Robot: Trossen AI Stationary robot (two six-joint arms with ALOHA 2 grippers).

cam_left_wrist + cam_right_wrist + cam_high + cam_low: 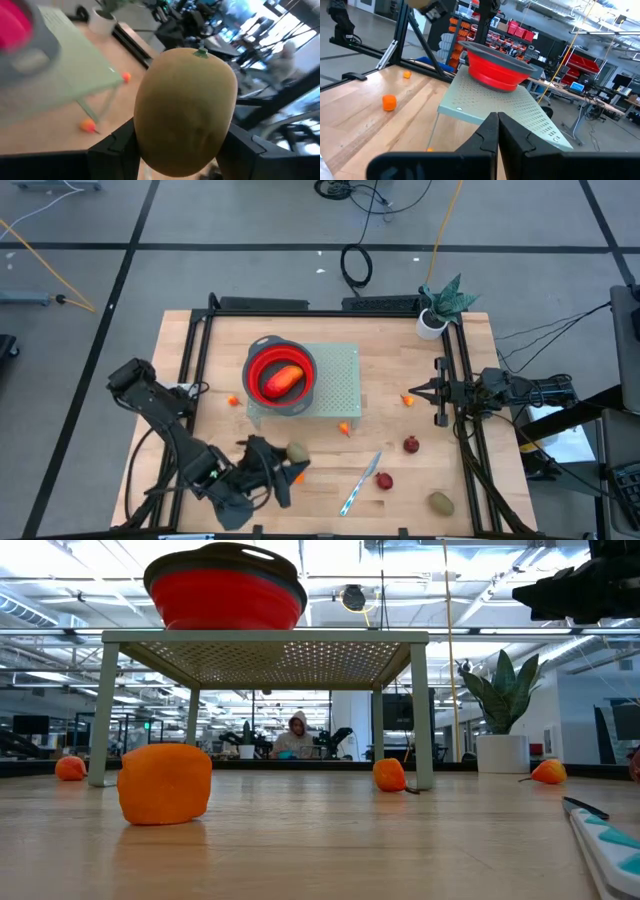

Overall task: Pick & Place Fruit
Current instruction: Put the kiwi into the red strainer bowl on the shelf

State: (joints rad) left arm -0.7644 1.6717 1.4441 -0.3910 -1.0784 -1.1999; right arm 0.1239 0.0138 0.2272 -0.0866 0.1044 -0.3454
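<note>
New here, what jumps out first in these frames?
The red bowl with an orange fruit inside, on the pale green perforated stand mid-table. Then the left gripper, near the front edge, gripping an olive-brown fruit that fills its wrist view. The right gripper waits shut at the right side.

A wooden table [200, 350] carries a pale green perforated stand [335, 380] just ahead of the left gripper [290, 460], with small orange fruits [345, 428] around its legs. To that gripper's right lie a knife [360, 485], two dark red fruits [411, 444] and an olive-brown fruit [440, 502]; a potted plant [440, 308] stands at the far right corner
</note>
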